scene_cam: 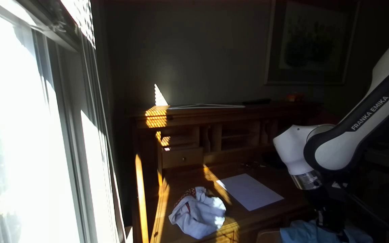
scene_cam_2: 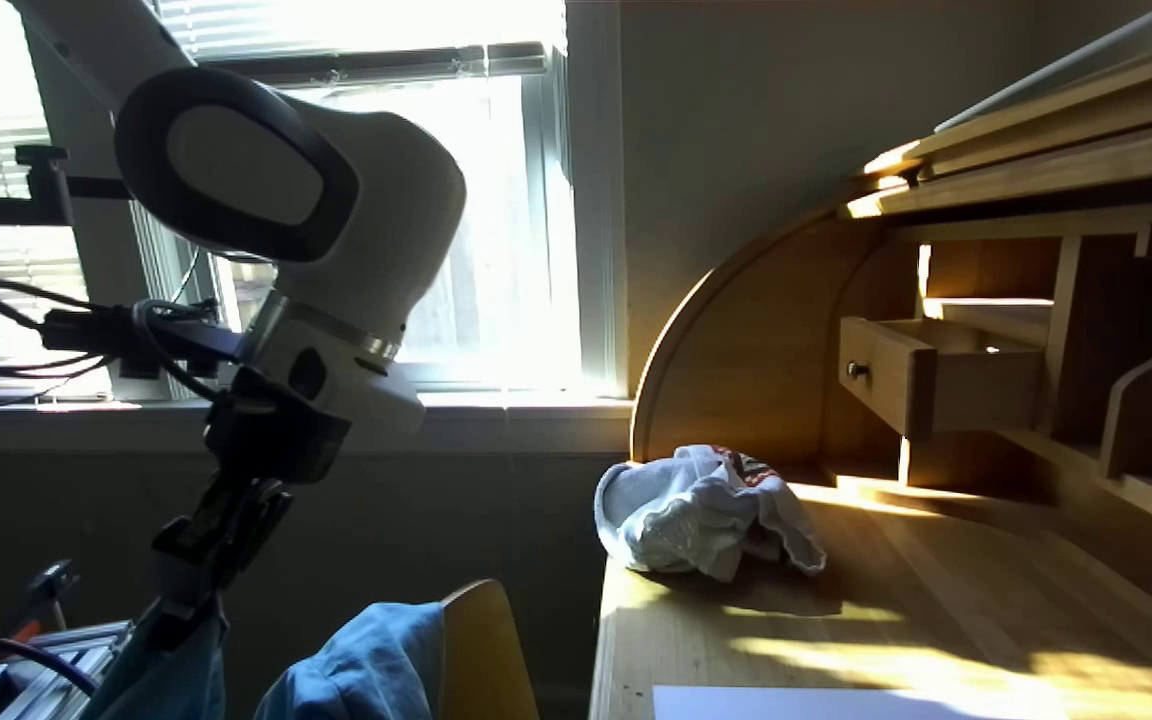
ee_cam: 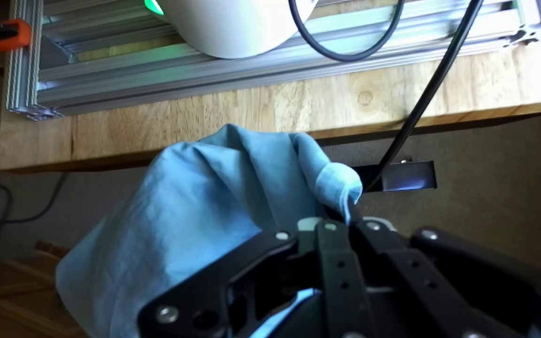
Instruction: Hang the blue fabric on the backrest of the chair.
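1. Blue fabric (scene_cam_2: pixel 361 665), the thing to be hung, is at the chair backrest (scene_cam_2: pixel 491 655). In an exterior view, one bunch of it lies against the pale wood, to the left of the bare edge; another part hangs farther left, below the gripper (ee_cam: pixel 348 216).

2. The gripper is closed on the fabric. In the wrist view we see a hemmed edge pinched at its tips, with the rest billowing out to the left.

3. We judge the task well along: the fabric is held, and part of it seems to be draped on the backrest already.

4. What is left, as we read it, is to settle the held end on the backrest, let go and draw clear.

5. Both exterior views cut off the lower fabric and most of the backrest, so we cannot tell how far it hangs down or whether it would stay up alone.

6. On the surface (scene_cam_2: pixel 936 590), to the right of the backrest in an exterior view, lie a crumpled white cloth (scene_cam_2: pixel 706 515) with a red pattern and, nearer, a sheet of paper (scene_cam_2: pixel 806 704); neither seems part of the task.
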`<state>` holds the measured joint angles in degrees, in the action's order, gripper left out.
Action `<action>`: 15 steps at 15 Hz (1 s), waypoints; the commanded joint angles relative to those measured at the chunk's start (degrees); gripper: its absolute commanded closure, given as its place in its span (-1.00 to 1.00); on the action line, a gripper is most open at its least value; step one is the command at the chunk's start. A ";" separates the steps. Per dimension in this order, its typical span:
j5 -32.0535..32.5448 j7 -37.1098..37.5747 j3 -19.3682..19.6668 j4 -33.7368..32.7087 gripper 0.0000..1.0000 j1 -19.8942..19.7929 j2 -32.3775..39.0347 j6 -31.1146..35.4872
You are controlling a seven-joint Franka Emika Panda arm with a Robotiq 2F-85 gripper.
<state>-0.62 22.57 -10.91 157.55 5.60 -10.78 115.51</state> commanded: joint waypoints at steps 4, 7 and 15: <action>1.85 3.54 0.20 -0.07 0.99 -0.29 3.44 1.77; 3.96 7.19 0.36 -0.06 0.99 -0.72 5.98 3.36; 10.90 17.50 2.22 -0.11 0.99 -0.19 11.84 9.02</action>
<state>6.23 35.23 -9.39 157.56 4.95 -1.34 122.10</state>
